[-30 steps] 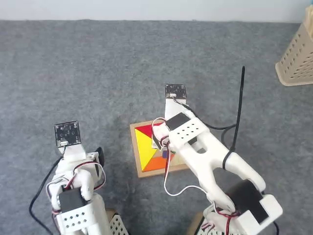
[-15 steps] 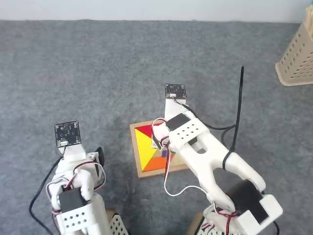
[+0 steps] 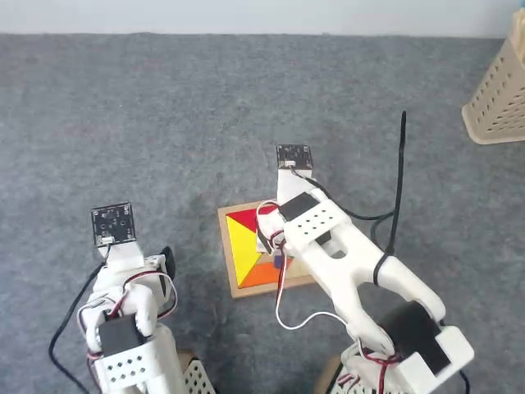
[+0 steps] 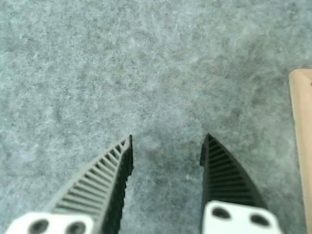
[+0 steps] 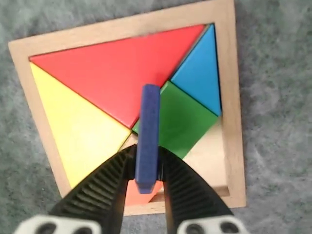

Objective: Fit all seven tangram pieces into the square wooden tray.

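Two arms stand at the grey mat (image 3: 123,107). From above, the right arm (image 3: 353,263) leans over the tray (image 3: 223,246) and covers much of it, while the left arm (image 3: 123,320) sits well off to one side. From the left wrist, the left gripper (image 4: 168,138) has its fingers spread over mat with nothing between them, and the tray's rim is off to one side. From the right wrist, the right gripper (image 5: 146,155) pinches a dark blue piece (image 5: 148,117) on edge by its flat faces. It hangs above the tray, where a red triangle (image 5: 117,73), yellow triangle (image 5: 80,126), pale blue triangle (image 5: 200,73), green square (image 5: 187,122) and orange piece (image 5: 141,196) lie. Bare wood (image 5: 212,151) shows beside the green square. The held piece looks thin, stiff and light, I'd say. Its smooth painted faces could swivel in a pinch, so a hold near its middle seems soundest.
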